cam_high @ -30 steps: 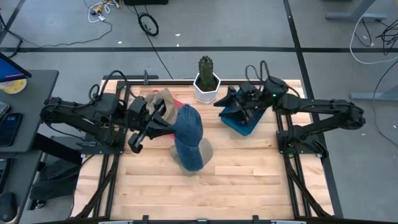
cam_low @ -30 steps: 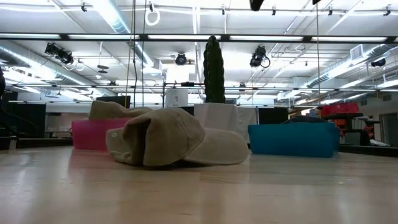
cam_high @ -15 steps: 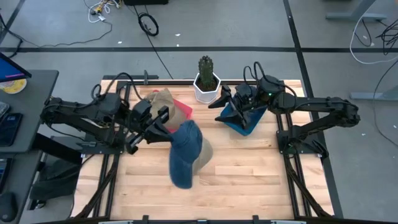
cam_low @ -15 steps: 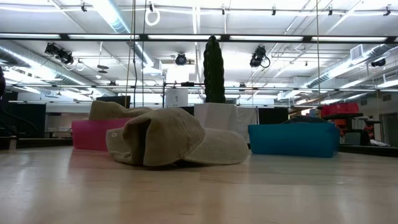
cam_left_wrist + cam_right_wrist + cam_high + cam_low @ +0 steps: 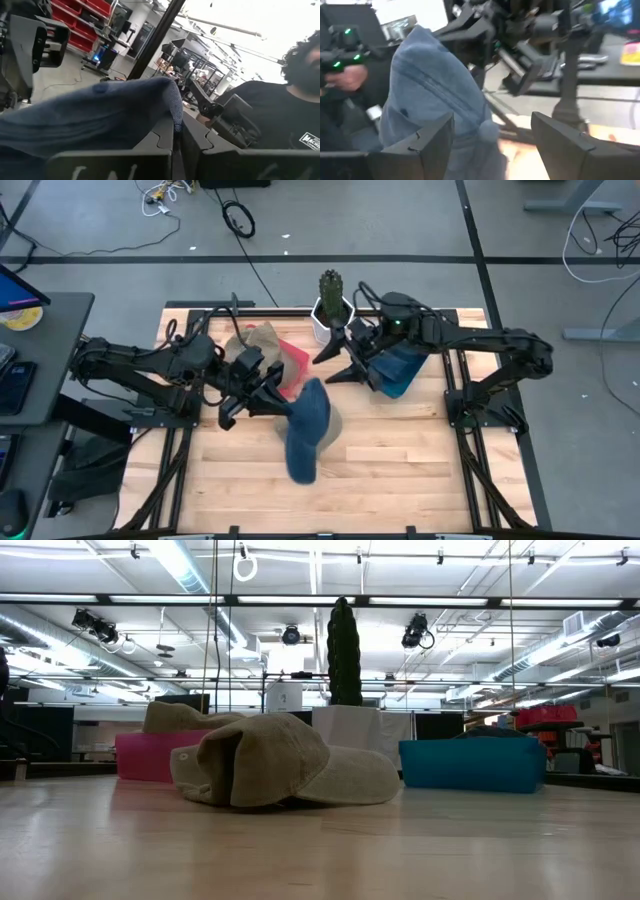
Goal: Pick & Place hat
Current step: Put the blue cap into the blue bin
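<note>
A blue denim cap (image 5: pixel 308 428) hangs in the air from my left gripper (image 5: pixel 272 392), which is shut on it above the middle of the table; the left wrist view shows the cap (image 5: pixel 95 117) close up. My right gripper (image 5: pixel 336 362) is open, just beyond the cap's upper end and apart from it. In the right wrist view the cap (image 5: pixel 432 100) stands in front of the spread fingers. A tan cap (image 5: pixel 280 775) lies with its brim flat on the table, partly under the blue cap (image 5: pixel 333 423). Another tan hat (image 5: pixel 262 340) rests on the pink bin (image 5: pixel 148 756). My left gripper pinches the blue cap's edge (image 5: pixel 172 116) between its two shut fingers (image 5: pixel 162 145), coming from the table's left side, pointing about level. The cap is lifted clear of the table and hangs slack below and beyond the fingers.
A cactus in a white pot (image 5: pixel 331 308) stands at the far edge. The blue bin (image 5: pixel 400 367) sits under my right arm, the pink bin (image 5: pixel 290 358) left of the pot. A person shows at the table's near side. The near half of the table (image 5: pixel 400 470) is bare wood.
My left gripper has carried the blue cap toward the table's right and near side; the cap has swung and now hangs lower down the picture. My right gripper has left the blue bin and moved toward the table's left, up to the cap, staying open.
</note>
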Controlling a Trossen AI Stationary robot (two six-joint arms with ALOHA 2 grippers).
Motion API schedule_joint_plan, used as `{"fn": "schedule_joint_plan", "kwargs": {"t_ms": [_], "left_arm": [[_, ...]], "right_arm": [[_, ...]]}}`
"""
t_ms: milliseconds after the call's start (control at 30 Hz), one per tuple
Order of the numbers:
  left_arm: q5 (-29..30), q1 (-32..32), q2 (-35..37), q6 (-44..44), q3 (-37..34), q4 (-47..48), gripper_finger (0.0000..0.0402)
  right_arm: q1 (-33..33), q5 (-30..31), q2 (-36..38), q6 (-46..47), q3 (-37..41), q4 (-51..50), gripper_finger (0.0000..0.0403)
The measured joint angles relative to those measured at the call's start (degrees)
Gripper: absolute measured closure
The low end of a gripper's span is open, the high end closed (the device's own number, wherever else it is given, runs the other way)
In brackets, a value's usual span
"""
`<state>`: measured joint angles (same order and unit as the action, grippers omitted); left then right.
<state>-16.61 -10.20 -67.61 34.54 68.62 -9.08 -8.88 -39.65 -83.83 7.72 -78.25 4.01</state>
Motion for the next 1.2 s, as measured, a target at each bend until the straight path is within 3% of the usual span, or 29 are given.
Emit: {"fn": "schedule_joint_plan", "kwargs": {"t_ms": [433,867,1067,1200], "left_arm": [[-0.2,0.0,0.0,0.8,0.0,-0.1,0.039],[-0.3,0.5,0.0,0.7,0.0,-0.1,0.0391],[-0.2,0.5,0.0,0.8,0.0,-0.1,0.039],[-0.2,0.5,0.0,0.8,0.0,-0.1,0.0391]], "right_arm": [[0.7,-3.3,-1.4,-4.6,-0.8,-1.8,0.0135],[4.6,-6.5,-1.4,-2.4,-0.8,-2.0,0.0135],[5.6,-6.3,-1.4,-2.2,-0.8,-2.1,0.0135],[3.8,-1.2,-1.4,-3.3,-0.8,-2.1,0.0135]]}}
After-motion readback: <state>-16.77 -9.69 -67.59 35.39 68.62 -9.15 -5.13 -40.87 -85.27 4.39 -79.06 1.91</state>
